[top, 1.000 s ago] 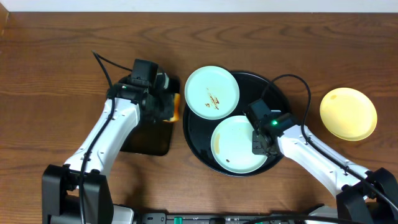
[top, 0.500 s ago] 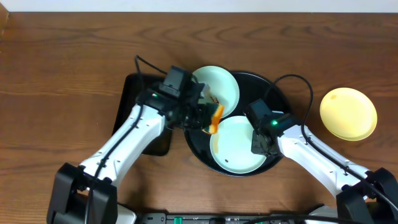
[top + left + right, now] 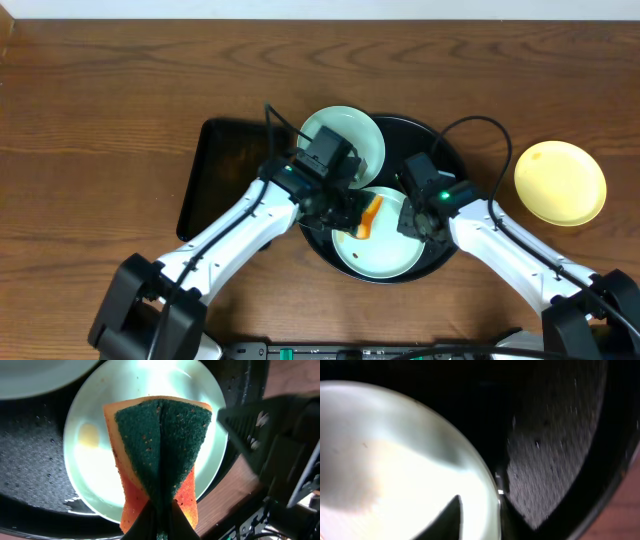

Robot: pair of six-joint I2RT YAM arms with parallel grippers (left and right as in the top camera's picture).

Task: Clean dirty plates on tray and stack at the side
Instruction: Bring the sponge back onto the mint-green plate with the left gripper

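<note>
The round black tray holds two mint plates. The back plate leans on the tray's left rim, half hidden by my left arm. The front plate lies flat; in the left wrist view it has a pale yellowish smear. My left gripper is shut on the teal-and-orange sponge and holds it over the front plate. My right gripper is closing on that plate's right rim, one finger above it and one below. The yellow plate lies on the wood at the right.
A rectangular black tray lies on the table left of the round tray. The right arm's body stands close to the sponge's right. Cables run over the round tray's back. The table's wood runs on below the tray.
My left arm has swung right from the rectangular tray with the sponge, past the back plate, and now holds it over the front plate. The right gripper has stayed at the plate's rim.
</note>
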